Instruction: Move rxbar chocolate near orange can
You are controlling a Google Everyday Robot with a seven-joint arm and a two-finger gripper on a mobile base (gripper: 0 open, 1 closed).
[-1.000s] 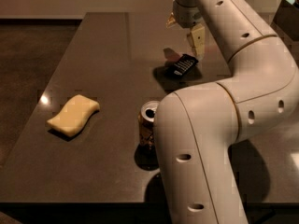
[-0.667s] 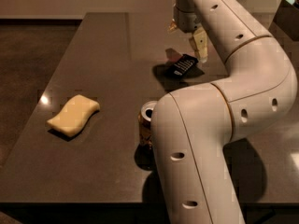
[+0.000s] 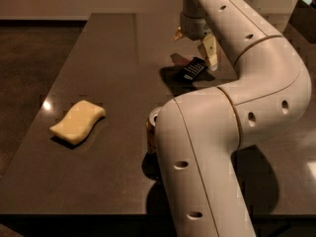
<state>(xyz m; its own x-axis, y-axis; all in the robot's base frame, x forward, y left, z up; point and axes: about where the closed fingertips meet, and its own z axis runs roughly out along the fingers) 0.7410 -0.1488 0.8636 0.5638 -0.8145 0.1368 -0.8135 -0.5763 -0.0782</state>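
Note:
The rxbar chocolate (image 3: 191, 69), a small black bar with white lettering, lies on the dark table (image 3: 108, 63) at the back right. My gripper (image 3: 195, 46) hangs just above it, open, with one finger on each side of the bar's far end and nothing held. The orange can (image 3: 151, 131) stands upright nearer the front. Only its left edge and silver rim show, as my arm's elbow (image 3: 207, 147) covers the rest.
A pale yellow wavy sponge (image 3: 78, 122) lies on the left part of the table. My white arm fills the right half of the view and hides the table there. The table's front edge runs along the bottom.
The gripper has come down a little toward the bar. The elbow has shifted left and covers more of the can. The bar, the can and the sponge have stayed put.

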